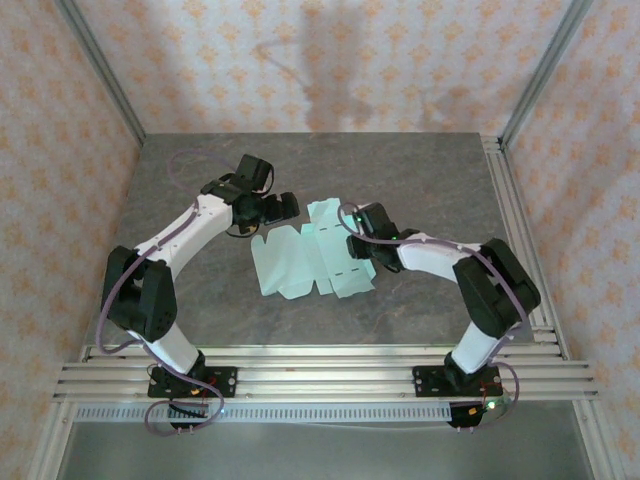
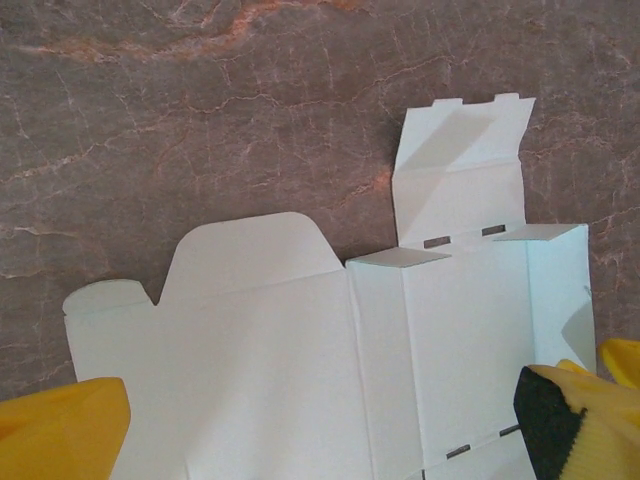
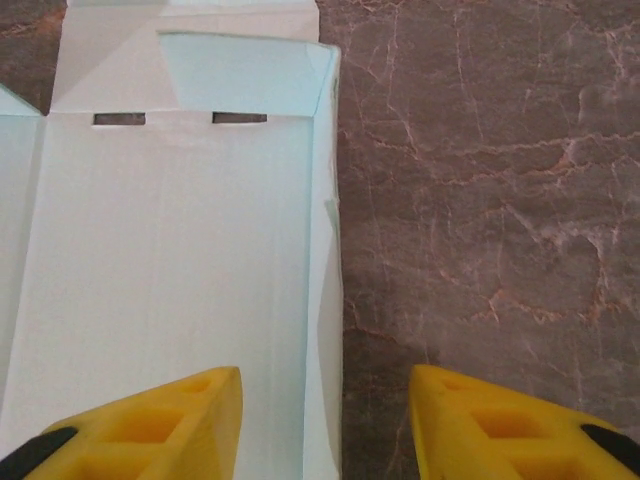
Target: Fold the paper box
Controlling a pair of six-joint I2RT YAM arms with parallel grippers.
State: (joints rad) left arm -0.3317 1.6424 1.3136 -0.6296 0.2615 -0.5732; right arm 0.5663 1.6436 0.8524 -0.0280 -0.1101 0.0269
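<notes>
Paper box [image 1: 305, 262] is one flat die-cut sheet of thin pale-mint card, lying mid-table between your two arms. The surface is matte, with crisp crease lines splitting it into rectangular panels. There's a rounded flap [image 2: 250, 255] on one long edge and a smaller rounded ear [image 2: 105, 295] beside it. An end panel sticks out with two small square tabs [image 2: 510, 100] and a straight crease across it. Short dark slots [image 3: 120, 119] are cut in pairs along the fold lines. Two small corner flaps [image 2: 400, 257] are lifted slightly off the sheet; the rest sits flat, except the right side panel, which is folded up.

Table [image 1: 430, 180] is a grey-brown stone-look slab with pale and rusty veins and a low sheen.

Left gripper [image 1: 285, 207]: claw spread wide, holding nothing. It sits just beside the sheet's far-left edge. In its wrist view the yellow fingers [image 2: 60, 430] come in from the bottom corners over the card, and one has a black tip pad.

Right gripper [image 1: 356, 222]: claw spread, not pinching. It's over the sheet's right side. In its wrist view one yellow wedge finger [image 3: 190, 420] is over the card and the other is over bare table, with the sheet's long edge running between them. That edge strip looks folded up a little. You can't tell whether either finger touches it. The fingers are moulded with hollow cut-outs.
</notes>
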